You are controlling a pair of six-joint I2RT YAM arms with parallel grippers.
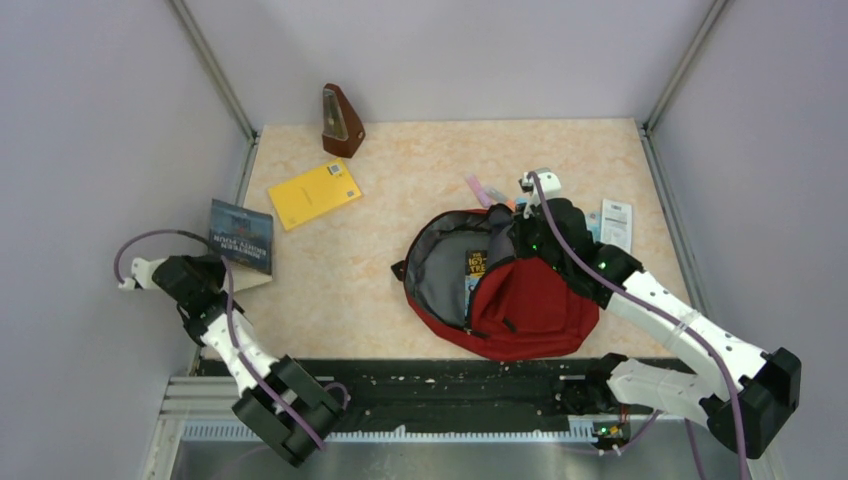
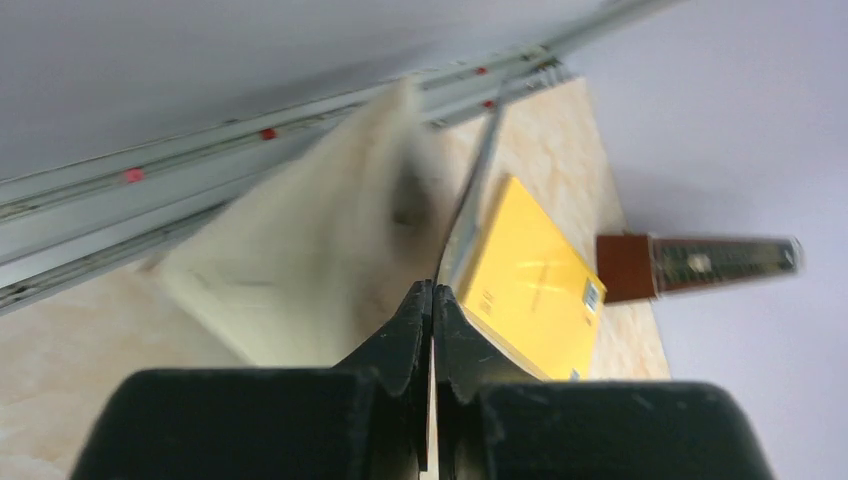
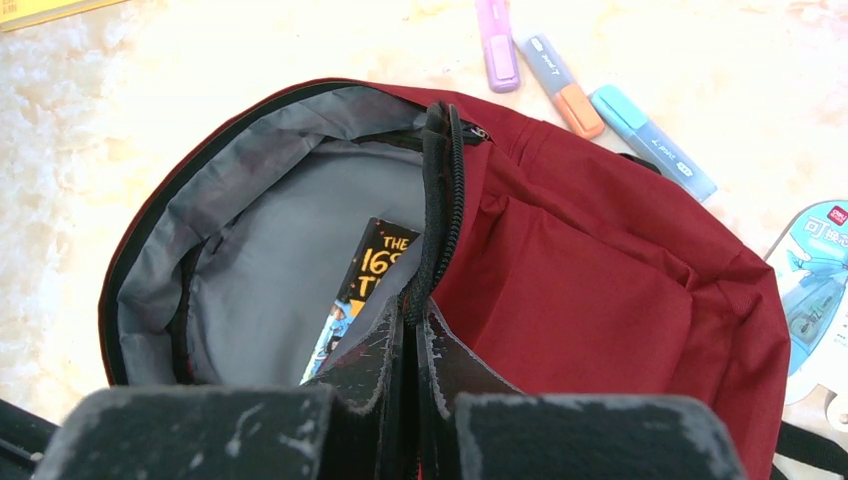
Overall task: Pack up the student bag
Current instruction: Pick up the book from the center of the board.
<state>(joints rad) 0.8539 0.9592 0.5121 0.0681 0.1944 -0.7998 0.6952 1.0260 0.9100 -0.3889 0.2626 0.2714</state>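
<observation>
The student bag (image 1: 525,305), dark red with a grey lining, lies open at the table's centre right. My right gripper (image 1: 512,240) is shut on the black zipper rim (image 3: 440,180) of its opening and holds that rim up. A book with a black and yellow cover (image 3: 378,265) sits inside the bag (image 3: 620,290). At the left edge my left gripper (image 1: 226,268) is shut on the thin cover of a dark blue book (image 1: 241,236). In the left wrist view that cover (image 2: 472,195) stands edge-on from the shut jaws (image 2: 432,292), with cream pages (image 2: 300,265) beside it.
A yellow book (image 1: 314,193) lies at the back left, with a brown metronome (image 1: 341,122) behind it. Purple, orange and blue highlighters (image 3: 560,70) lie just beyond the bag. A packaged correction tape (image 1: 617,222) lies to its right. Walls close in both sides.
</observation>
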